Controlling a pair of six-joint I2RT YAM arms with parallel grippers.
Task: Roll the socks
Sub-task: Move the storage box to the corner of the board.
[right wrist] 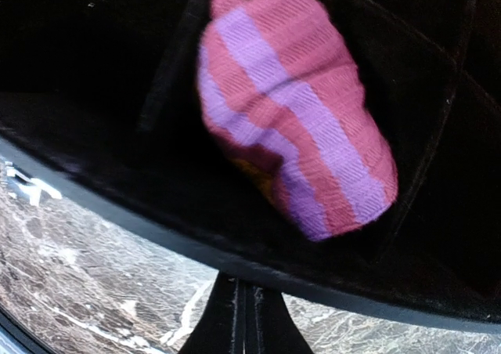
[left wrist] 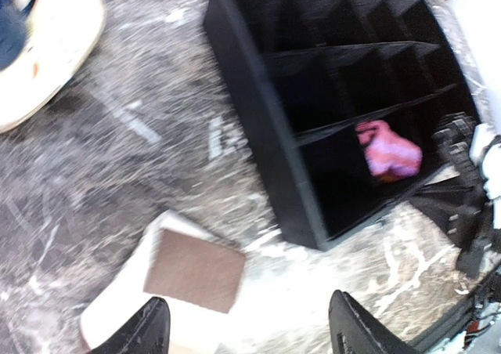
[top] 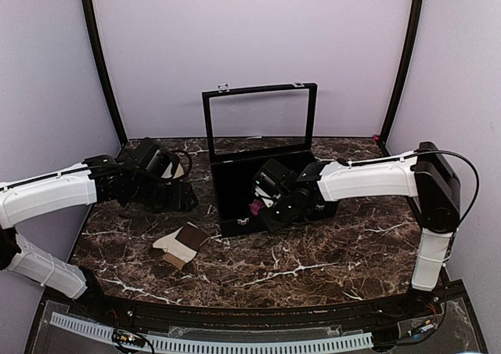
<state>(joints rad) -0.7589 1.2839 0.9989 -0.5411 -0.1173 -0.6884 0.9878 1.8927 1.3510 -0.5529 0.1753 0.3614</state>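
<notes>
- The cream-beige sock lies loose on the marble table, left of the black case and towards the near edge. It is not yet a bundle, so I judge it the sock left to roll.
- It is a flat, partly folded piece with a brown panel facing up. In the top view its longer side runs roughly left to right, tilted a little so that the right end sits farther back.
- The left gripper is spread wide and holds nothing. In its wrist view the sock sits just ahead of and below the two fingers, closer to the left-hand one.
- In the top view the sock is to the near right of the left gripper, apart from it. This arm is clearly the closer of the two.
- The magenta-pink sock is bunched into a striped bundle and rests inside a near compartment of the case, free of any grip.
- The right gripper hangs just outside the near wall of the case with its fingers pressed together and empty. The pink bundle is directly ahead of it, across that wall.
- A beige saucer lies on the far side of the left gripper, away from the cream sock.
- The reach to the cream sock probably goes down and to the near right, with the jaws set across the sock's short side.
</notes>
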